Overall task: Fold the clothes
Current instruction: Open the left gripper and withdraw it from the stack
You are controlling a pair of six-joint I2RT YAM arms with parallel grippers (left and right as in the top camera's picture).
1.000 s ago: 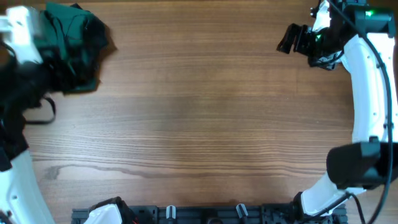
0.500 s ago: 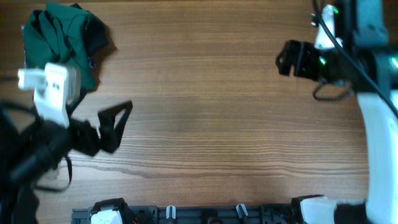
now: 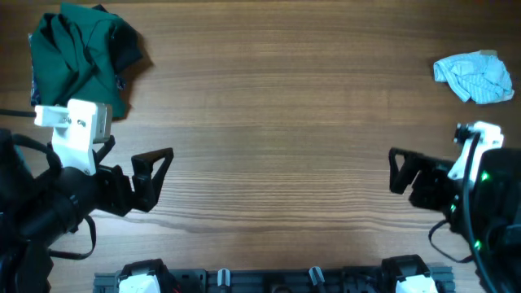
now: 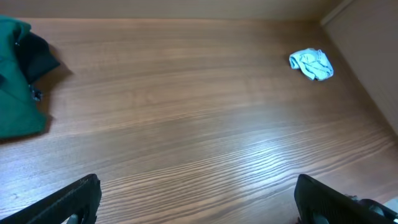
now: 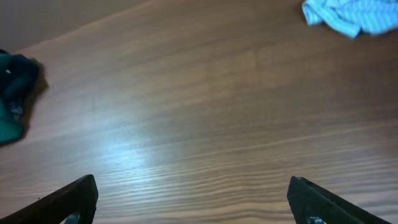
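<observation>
The clothes, a dark green garment [image 3: 81, 53] with navy and patterned ones under it, lie bunched in a heap at the table's back left corner. The left wrist view catches them at its left edge [image 4: 15, 87], and so does the right wrist view [image 5: 11, 93]. My left gripper [image 3: 159, 179] hovers near the front left, well clear of the clothes, open with only bare wood between its fingers [image 4: 198, 183]. At the front right my right gripper [image 3: 395, 172] is also open and holds nothing [image 5: 193, 182]. Both point toward the table's middle.
A small crumpled pale blue cloth [image 3: 475, 77] lies at the back right, seen far off in the left wrist view [image 4: 311, 64] and at the top of the right wrist view [image 5: 351, 15]. A black rail [image 3: 269, 281] runs along the front edge.
My left arm has drawn back from the green garment toward the front left. My right arm has swung from the back right to the front right, uncovering the pale blue cloth.
</observation>
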